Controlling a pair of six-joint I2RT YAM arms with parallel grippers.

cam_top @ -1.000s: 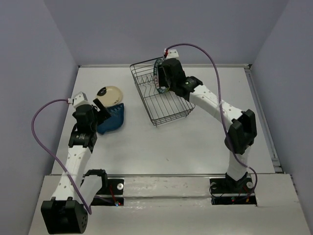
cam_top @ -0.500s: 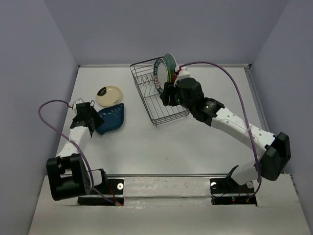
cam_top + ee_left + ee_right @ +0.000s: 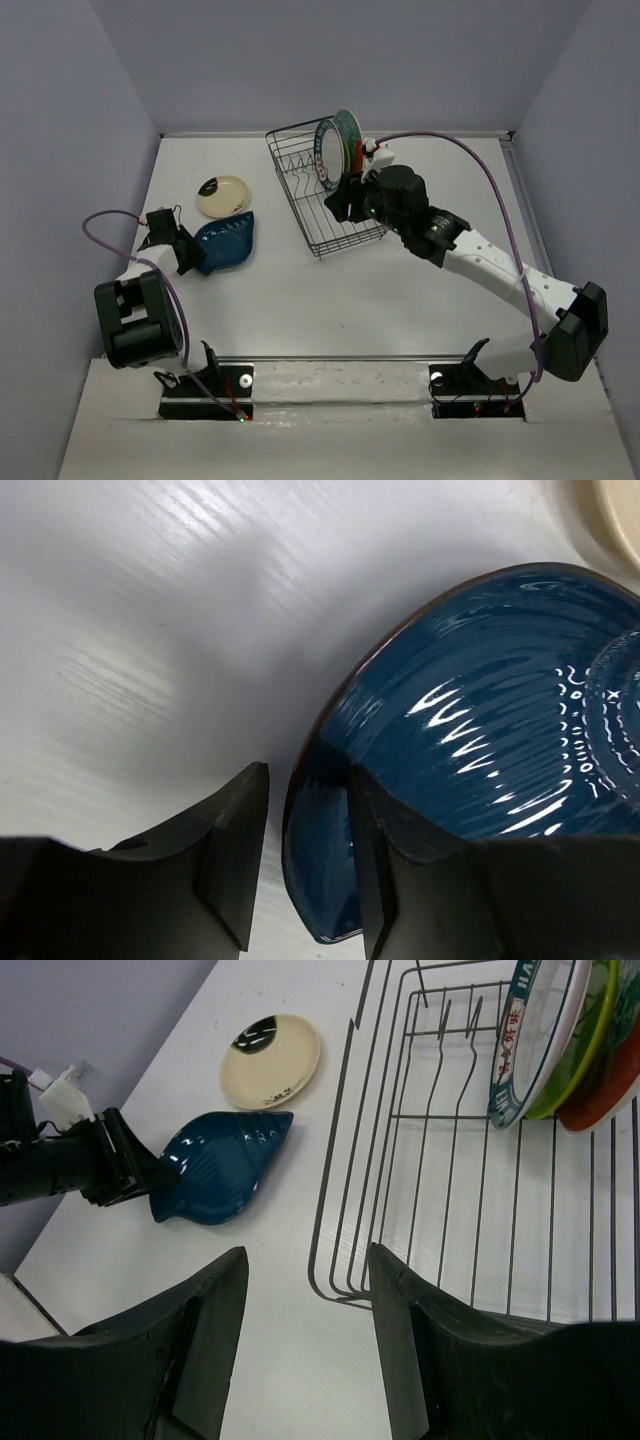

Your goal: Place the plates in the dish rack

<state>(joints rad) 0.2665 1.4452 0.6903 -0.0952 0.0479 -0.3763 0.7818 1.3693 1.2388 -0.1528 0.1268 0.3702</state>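
1. Your left tool (image 3: 305,790) is low on the desk (image 3: 400,300), at the left edge of the dark blue plate (image 3: 480,730).
2. Its two fingers straddle that plate's rim: one outside over the desk, the other on the glazed inner face. A sliver of desk shows between the outer finger and the rim, so the tool is parted around the plate and not clamped.
3. The dark blue plate lies on the left part of the desk, well apart from the dish rack (image 3: 345,243).
4. The cream plate (image 3: 223,195) with the black mark lies flat just behind the blue one. You cannot tell whether their edges touch.
5. Your right tool (image 3: 307,1260) hangs above the near left corner of the rack, fingers spread wide and holding nothing.
6. Three plates stand on edge at the rack's far end, leaning together: the white lettered plate (image 3: 530,1040), then the lime green plate (image 3: 590,1050), then the red patterned plate (image 3: 610,1090).
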